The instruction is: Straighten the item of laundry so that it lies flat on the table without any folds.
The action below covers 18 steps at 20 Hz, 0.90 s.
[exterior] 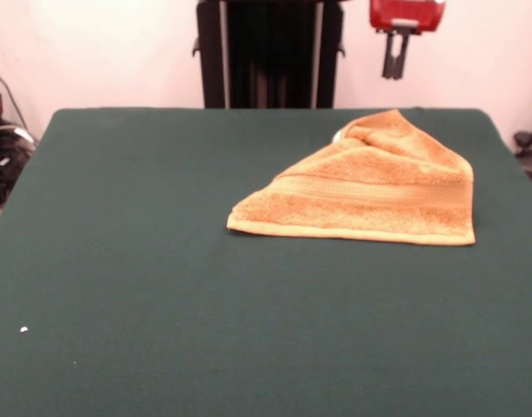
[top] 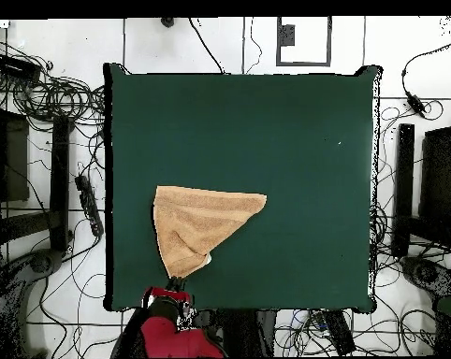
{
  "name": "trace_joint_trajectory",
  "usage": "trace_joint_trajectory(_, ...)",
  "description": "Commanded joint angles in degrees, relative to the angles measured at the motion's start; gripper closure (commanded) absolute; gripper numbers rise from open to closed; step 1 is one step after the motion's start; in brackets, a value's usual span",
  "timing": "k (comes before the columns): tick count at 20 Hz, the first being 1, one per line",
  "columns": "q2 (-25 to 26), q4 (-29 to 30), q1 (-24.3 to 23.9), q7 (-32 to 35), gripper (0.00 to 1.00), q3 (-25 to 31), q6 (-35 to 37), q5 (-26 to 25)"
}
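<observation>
Dark green table [exterior: 162, 287] before pale wall, cables on floor, folded triangular towel [exterior: 379, 187], gripper [exterior: 395, 62] raised, fingers narrow, empty.

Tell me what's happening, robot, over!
Gripper up off the table, holding nothing. Towel folded into a triangle, not flat yet. Nothing else on the table. Over.

Even, soft light fills both views, with no glare on the matte green bench [exterior: 162, 287]. The towel [exterior: 379, 187], lying below the claw [exterior: 395, 62], casts only a thin dark shadow along its near edge. The wall behind the claw looks washed out and pinkish.
</observation>
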Motion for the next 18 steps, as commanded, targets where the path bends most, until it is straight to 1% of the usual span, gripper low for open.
trace_joint_trajectory(1, 5.3, -7.2, -1.7, 0.4, 1.00, 3.9, 2.0, -3.9)
trace_joint_trajectory(4, 6.1, -8.9, -2.2, 0.3, 1.00, 4.1, 2.5, -5.1)
trace_joint_trajectory(11, 7.6, -12.5, -5.5, 0.2, 1.00, 7.1, 4.5, -8.3)
trace_joint_trajectory(14, 8.6, -14.3, -5.4, 0.4, 1.00, 6.9, 4.5, -8.7)
trace_joint_trajectory(18, 7.8, -15.5, -6.8, 0.0, 1.00, 8.3, 6.7, -9.9)
